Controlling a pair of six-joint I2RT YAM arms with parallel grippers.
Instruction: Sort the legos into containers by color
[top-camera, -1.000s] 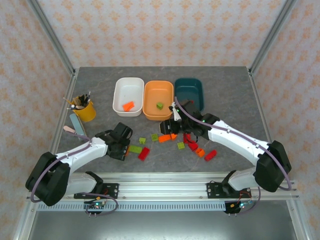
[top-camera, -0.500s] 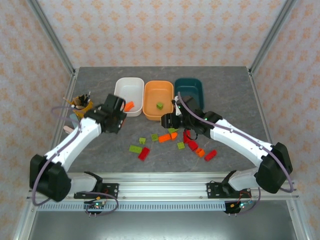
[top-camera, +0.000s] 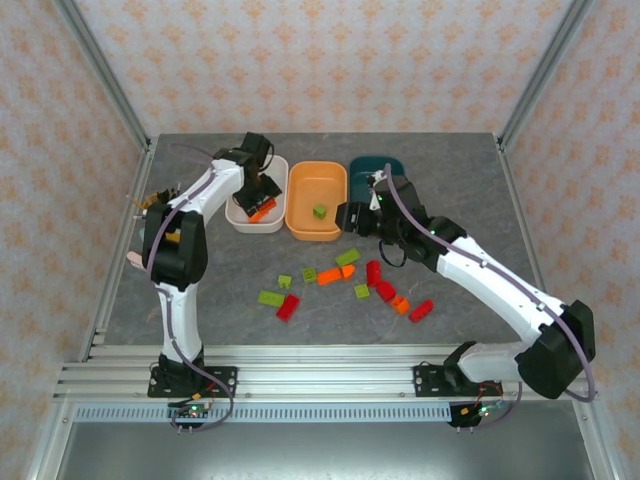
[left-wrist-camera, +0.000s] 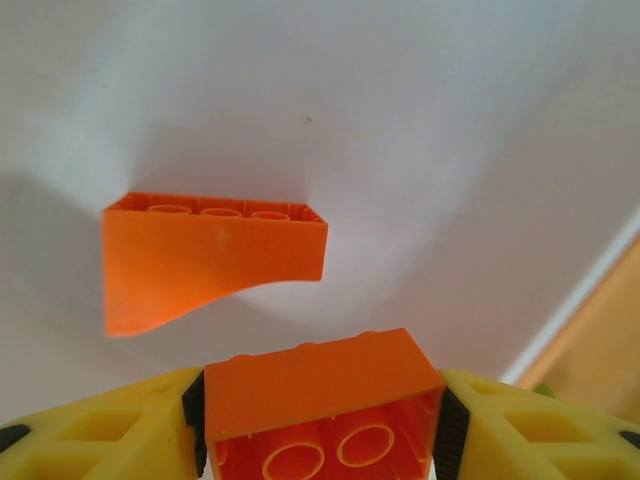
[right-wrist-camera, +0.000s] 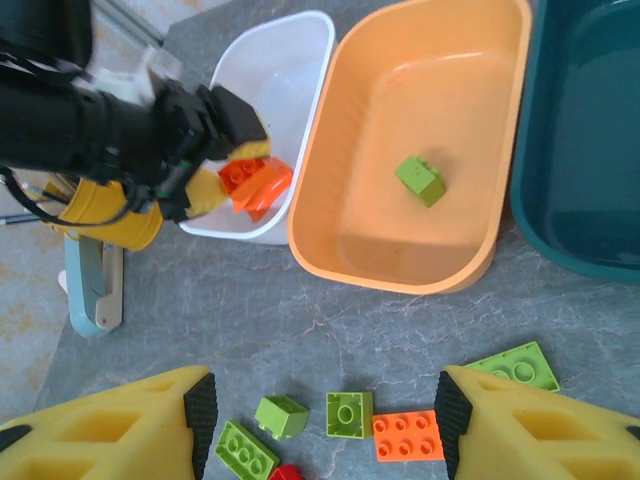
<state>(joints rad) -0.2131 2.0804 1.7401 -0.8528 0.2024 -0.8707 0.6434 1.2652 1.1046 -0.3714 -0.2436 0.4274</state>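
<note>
Grey table (top-camera: 470, 180) is carrying everything. Left arm (top-camera: 205, 188) is reaching far across to the white tub (top-camera: 255, 226). Right arm (top-camera: 480, 272) is stretching toward the orange tub (top-camera: 316, 185), and the teal tub (top-camera: 385, 170) is sitting just beside that on the right. The three tubs are standing in a row at the far side.

The top view is giving the layout. Left gripper (top-camera: 262, 196) is hanging over the white tub, and right gripper (top-camera: 350, 218) is hovering at the near rim of the orange tub. Loose bricks are lying near it on the table, green (top-camera: 348, 257), orange (top-camera: 330, 275) and red (top-camera: 421, 310).

The left wrist view is giving the grip up close. The left gripper is pinching an orange brick (left-wrist-camera: 320, 395), one pad against each side, hollow underside facing the camera. A second orange brick (left-wrist-camera: 210, 255) is lying on the tub's white floor just beyond it, apart from the gripper.

The right wrist view is giving the right gripper's state, fingers (right-wrist-camera: 110, 430) spread wide with nothing between them. Green pieces (right-wrist-camera: 281, 415) and an orange one (right-wrist-camera: 408, 437) are lying on the table below the gap. A lone green brick (right-wrist-camera: 420, 180) is sitting inside the orange tub, well apart from both grippers. A yellow cup (right-wrist-camera: 105, 215) is standing just left of the white tub.
</note>
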